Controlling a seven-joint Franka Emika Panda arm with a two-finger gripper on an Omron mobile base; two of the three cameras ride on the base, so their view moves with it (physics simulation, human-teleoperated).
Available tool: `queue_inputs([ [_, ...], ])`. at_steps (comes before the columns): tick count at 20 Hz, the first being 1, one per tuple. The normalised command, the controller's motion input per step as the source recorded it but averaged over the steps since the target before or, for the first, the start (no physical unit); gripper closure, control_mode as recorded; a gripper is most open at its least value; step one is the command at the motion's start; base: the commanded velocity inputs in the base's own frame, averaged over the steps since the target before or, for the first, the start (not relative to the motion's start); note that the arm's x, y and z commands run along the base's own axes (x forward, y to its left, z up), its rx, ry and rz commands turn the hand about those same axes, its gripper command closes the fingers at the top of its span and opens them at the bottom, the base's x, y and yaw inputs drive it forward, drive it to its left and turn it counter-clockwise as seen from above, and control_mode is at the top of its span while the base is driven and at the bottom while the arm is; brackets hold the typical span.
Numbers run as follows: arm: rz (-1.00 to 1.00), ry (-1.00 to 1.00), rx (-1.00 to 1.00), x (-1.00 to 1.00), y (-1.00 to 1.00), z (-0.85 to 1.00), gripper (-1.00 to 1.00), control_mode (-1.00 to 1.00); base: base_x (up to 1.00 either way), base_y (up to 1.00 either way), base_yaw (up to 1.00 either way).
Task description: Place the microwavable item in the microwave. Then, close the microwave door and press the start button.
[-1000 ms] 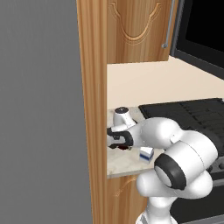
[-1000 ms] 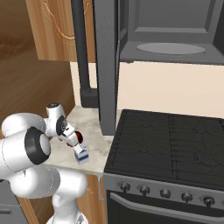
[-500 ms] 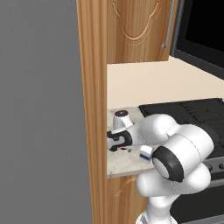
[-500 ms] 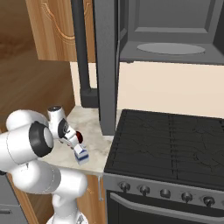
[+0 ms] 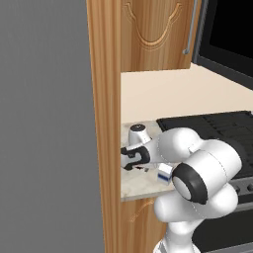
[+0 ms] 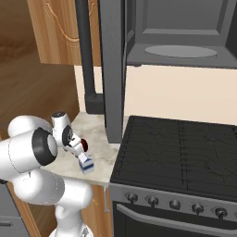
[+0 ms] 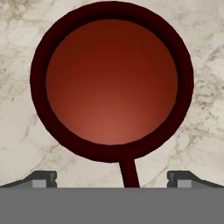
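My gripper (image 7: 112, 178) hangs directly above the dark red mug's handle, jaws spread wide, holding nothing. The mug sits on the marble counter (image 6: 99, 139), just beside the milk carton (image 6: 85, 163), left of the stove (image 6: 180, 152).

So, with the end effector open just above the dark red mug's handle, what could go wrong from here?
The end effector straddles the mug's handle widely; a poor closure might let it slip. The milk carton lies close beside it and could be knocked. The open microwave door hangs overhead, so lifting may clip it.
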Motion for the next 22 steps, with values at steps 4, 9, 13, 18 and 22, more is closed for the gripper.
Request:
queue_inputs([
  [4, 0.00, 0.00, 0.01, 0.01, -0.16, -0.01, -1.00, -1.00, 0.00, 0.00, 0.00],
  [9, 0.00, 0.00, 0.02, 0.05, -0.10, -0.02, -1.00, -1.00, 0.00, 0.00, 0.00],
  [13, 0.00, 0.00, 0.00, 0.00, 0.00, -0.02, 1.00, -1.00, 0.00, 0.00, 0.00],
  [18, 0.00, 0.00, 0.00, 0.00, -0.01, 0.00, 1.00, -1.00, 0.00, 0.00, 0.00],
  [22, 0.00, 0.00, 0.00, 0.00, 0.00, 0.00, 1.00, -1.00, 0.00, 0.00, 0.00],
])
